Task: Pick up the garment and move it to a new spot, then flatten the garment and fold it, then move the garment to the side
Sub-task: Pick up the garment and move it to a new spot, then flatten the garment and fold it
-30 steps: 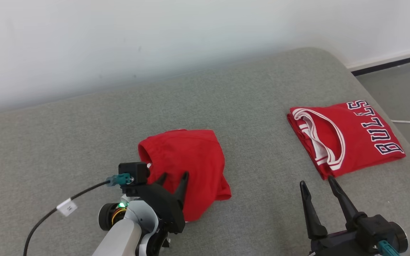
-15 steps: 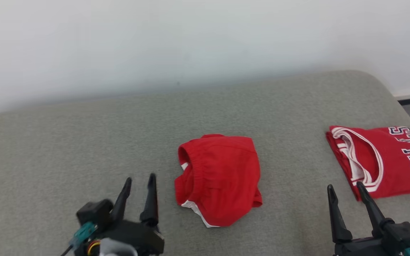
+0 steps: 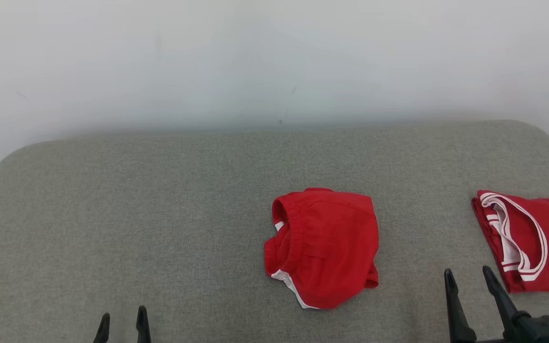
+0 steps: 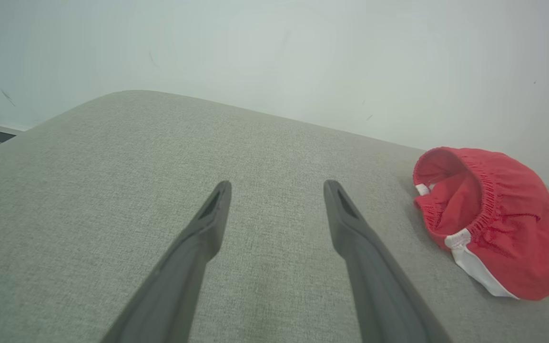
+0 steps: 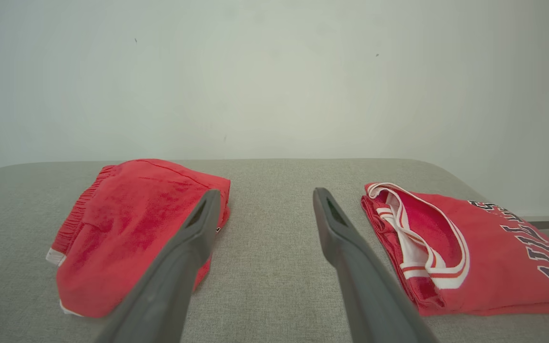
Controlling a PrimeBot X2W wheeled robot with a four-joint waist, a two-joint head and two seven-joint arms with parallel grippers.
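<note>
The left gripper [image 4: 278, 190] is spread and empty, its fingers over bare grey cushion [image 3: 160, 214]. The right gripper [image 5: 267, 195] is likewise parted and holds nothing. Between the two, the crumpled red shorts [image 3: 327, 247] lie on the cushion, touching neither gripper. A folded red jersey [image 3: 532, 243] lies just right of the right gripper, near the cushion's right edge.

The grey fabric-covered bed [image 3: 136, 214] carries two things: crumpled red shorts [image 3: 327, 247] with a white trim, and, well apart to the right of the shorts, a folded red jersey [image 3: 536, 247] with white stripes and dark letters.
</note>
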